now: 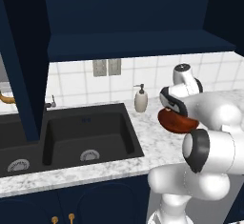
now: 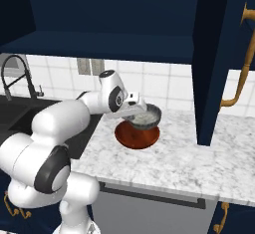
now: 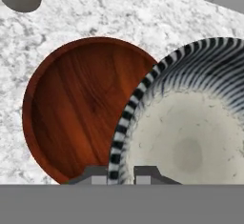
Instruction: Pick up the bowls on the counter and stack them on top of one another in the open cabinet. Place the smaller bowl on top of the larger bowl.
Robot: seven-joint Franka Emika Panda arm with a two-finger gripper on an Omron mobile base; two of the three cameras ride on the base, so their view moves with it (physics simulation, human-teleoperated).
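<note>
On the counter sits the larger bowl, glossy, probably slippery. Above it we're holding the smaller bowl — our gripper pinches its thin rim; stiff, light, likely fragile.

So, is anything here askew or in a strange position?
Yes. The grey bowl hangs tilted in the hand, pinched at its rim, above the red-brown bowl on the counter. Nothing spilled or broken.
</note>
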